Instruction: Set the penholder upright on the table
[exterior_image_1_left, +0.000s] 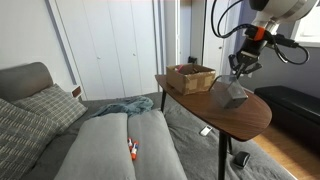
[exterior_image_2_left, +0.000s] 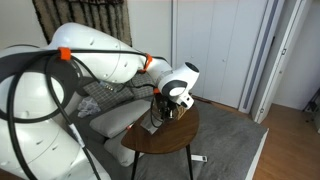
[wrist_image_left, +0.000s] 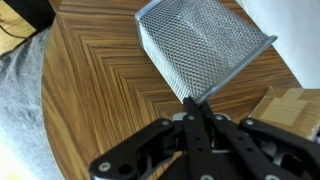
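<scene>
Wrist view showed, from left to right, grey fabric at the 9 o'clock edge, then the herringbone wood of the table (wrist_image_left: 95, 95), then the penholder (wrist_image_left: 205, 45) filling the 12 to 2 o'clock area. The gripper (wrist_image_left: 198, 104) came in from 6 o'clock, its fingers pressed together on a thin edge of the mesh at the cup's nearest corner. In an exterior view the brown box (exterior_image_1_left: 190, 78) stood at 9 o'clock of the penholder (exterior_image_1_left: 230, 94), just beside it. The gripper (exterior_image_1_left: 241, 68) hung at about 1 o'clock above the cup, toward the table's (exterior_image_1_left: 255, 118) right end. The cup was tilted, not upright. In that view its long axis leaned between vertical and flat, wider end toward 12 o'clock, and a lower corner seemed to rest on the wood, though contact was too small to confirm. In the wrist view the axis ran from roughly 5 o'clock to 11 o'clock; which way the mouth faced I could not tell. The pinch on one thin wall probably left the cup free to pivot or slip. Letting go while it leaned could tip it back over, knock the box, or send it off the nearby table edge.
</scene>
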